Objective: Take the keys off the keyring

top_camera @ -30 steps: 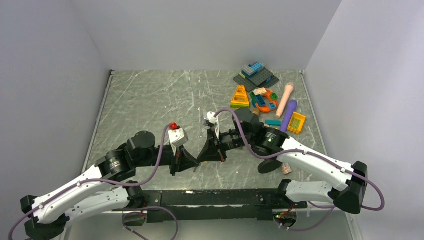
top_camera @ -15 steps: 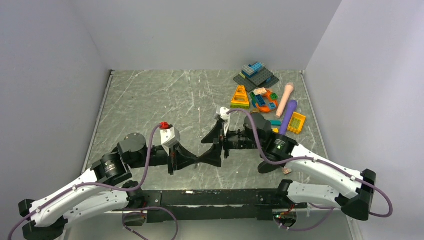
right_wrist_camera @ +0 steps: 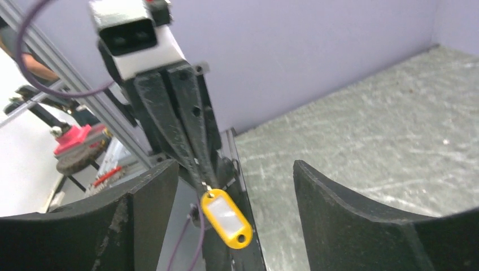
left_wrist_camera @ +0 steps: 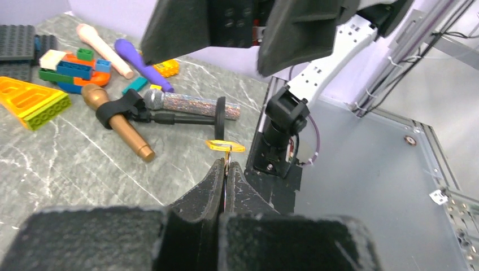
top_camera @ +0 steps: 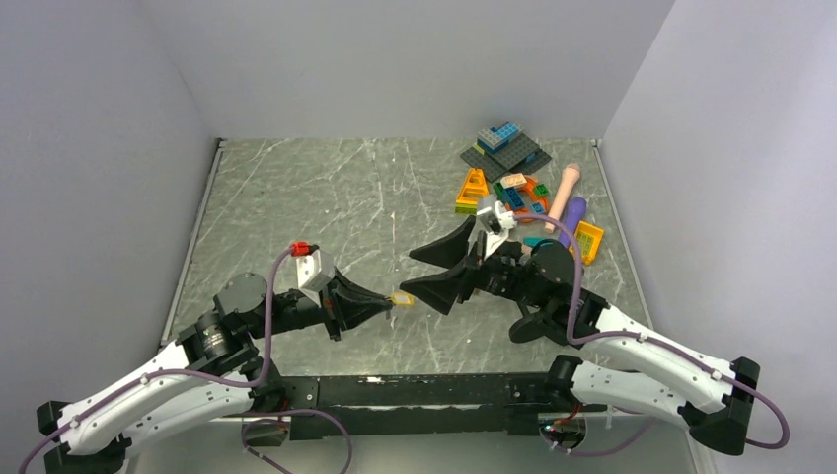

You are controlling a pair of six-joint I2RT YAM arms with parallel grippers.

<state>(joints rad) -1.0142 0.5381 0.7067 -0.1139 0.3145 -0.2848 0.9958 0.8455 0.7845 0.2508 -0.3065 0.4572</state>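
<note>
My left gripper (top_camera: 392, 299) is shut, its fingertips (left_wrist_camera: 219, 169) pinching the keyring (left_wrist_camera: 228, 154), a thin metal loop that barely pokes out. From the loop hangs a yellow plastic tag (right_wrist_camera: 226, 218) with a white label, held off the table and also seen from above as the tag (top_camera: 403, 296). A grey key-like piece hangs below the left fingertips. My right gripper (right_wrist_camera: 234, 166) is open, with nothing between its wide-spread fingers (top_camera: 439, 289). It faces the left fingertips (right_wrist_camera: 199, 164) from the right, and the tag hangs just in front of its gap.
A gold toy microphone (left_wrist_camera: 116, 121) and a glittery silver one on a black stand (left_wrist_camera: 186, 105) lie near the right arm. Coloured bricks (top_camera: 508, 193), a grey baseplate (top_camera: 505, 153), and pink and purple toy microphones (top_camera: 568, 212) crowd the far right corner.
The right gripper has gone from shut to open and risen. The left gripper has risen a little, still pinching the ring with the yellow tag.
</note>
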